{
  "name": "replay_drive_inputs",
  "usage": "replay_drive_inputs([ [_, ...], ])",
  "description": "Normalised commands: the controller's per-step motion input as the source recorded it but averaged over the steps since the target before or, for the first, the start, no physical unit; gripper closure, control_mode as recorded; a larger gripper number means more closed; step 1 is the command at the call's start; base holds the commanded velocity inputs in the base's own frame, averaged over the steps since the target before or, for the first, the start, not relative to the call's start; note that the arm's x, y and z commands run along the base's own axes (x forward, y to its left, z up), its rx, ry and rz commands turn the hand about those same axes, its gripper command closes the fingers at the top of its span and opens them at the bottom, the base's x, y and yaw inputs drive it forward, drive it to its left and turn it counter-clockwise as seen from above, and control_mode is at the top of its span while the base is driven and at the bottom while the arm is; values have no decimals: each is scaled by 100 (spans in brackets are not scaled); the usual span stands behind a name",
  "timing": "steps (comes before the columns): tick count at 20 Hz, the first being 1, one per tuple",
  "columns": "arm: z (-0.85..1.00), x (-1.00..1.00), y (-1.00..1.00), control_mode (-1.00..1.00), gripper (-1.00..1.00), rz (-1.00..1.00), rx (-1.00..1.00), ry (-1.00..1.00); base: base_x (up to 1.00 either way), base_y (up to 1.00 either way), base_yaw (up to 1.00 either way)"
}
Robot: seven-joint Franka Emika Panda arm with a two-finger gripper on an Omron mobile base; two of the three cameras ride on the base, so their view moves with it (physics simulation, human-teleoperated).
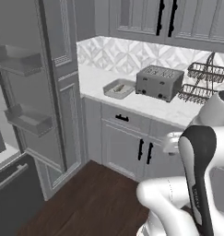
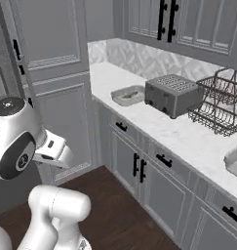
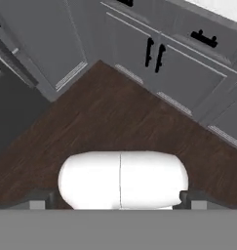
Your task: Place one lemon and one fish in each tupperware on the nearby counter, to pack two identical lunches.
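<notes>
One tupperware (image 1: 119,89) (image 2: 128,95), a shallow light-grey tray, lies on the white marble counter (image 1: 97,78) (image 2: 188,136) just left of a toaster. What it holds is too small to make out. A pale rimmed shape (image 2: 235,162), cut off by the right edge, sits further along the counter. The lemons and the fish are out of view. My gripper (image 3: 117,202) points down at the dark wood floor, well short of the counter. Its fingertips (image 3: 38,204) stand wide apart, open, with nothing between them.
A grey toaster (image 1: 158,82) (image 2: 171,94) and two-tier wire baskets (image 1: 203,82) (image 2: 218,105) stand on the counter. Grey cabinets with black handles (image 3: 154,53) run below. A tall open door with shelves (image 1: 28,120) stands on the left.
</notes>
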Motion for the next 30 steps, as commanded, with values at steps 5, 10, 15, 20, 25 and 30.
replay_drive_inputs([
  [5,0,0,0,100,-100,0,0,0,26,59,74],
  [10,0,0,0,100,-100,0,0,0,63,86,50],
  [15,0,0,0,100,-100,0,0,0,57,99,27],
  [20,0,0,0,100,-100,0,0,0,20,92,14],
  [25,0,0,0,100,-100,0,0,0,61,33,27],
  [30,0,0,0,100,-100,0,0,0,90,-42,30],
])
